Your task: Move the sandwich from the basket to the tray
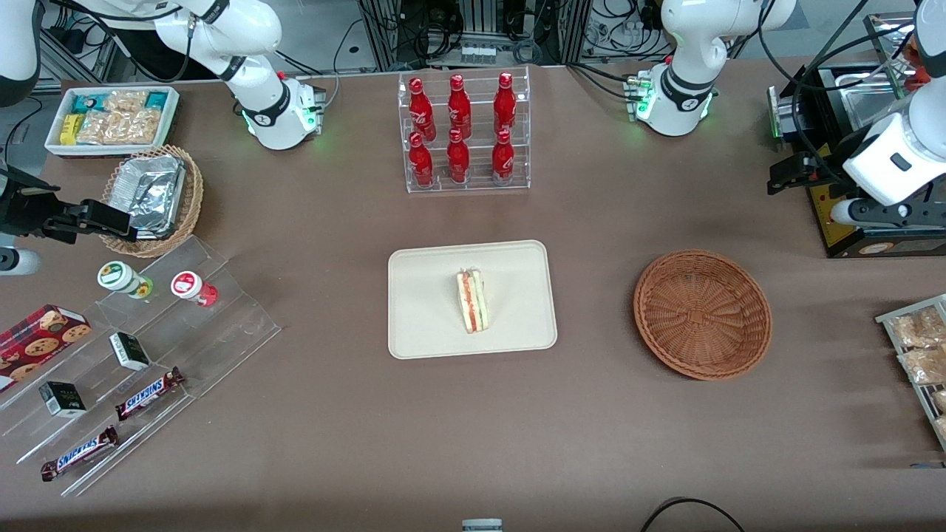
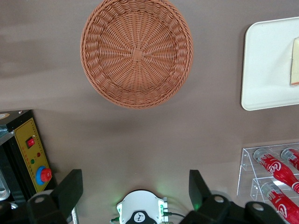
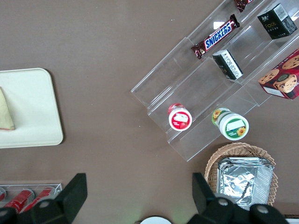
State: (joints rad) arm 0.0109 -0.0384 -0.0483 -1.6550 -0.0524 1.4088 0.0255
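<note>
End effector (image 2: 133, 191) (fingers spread) above table, Snickers bars (image 1: 148, 393) toward parked arm

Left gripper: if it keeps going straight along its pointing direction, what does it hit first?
Likely bare table. The open left gripper points down beside the empty basket, toward the arm's base; depth is unclear.
</note>
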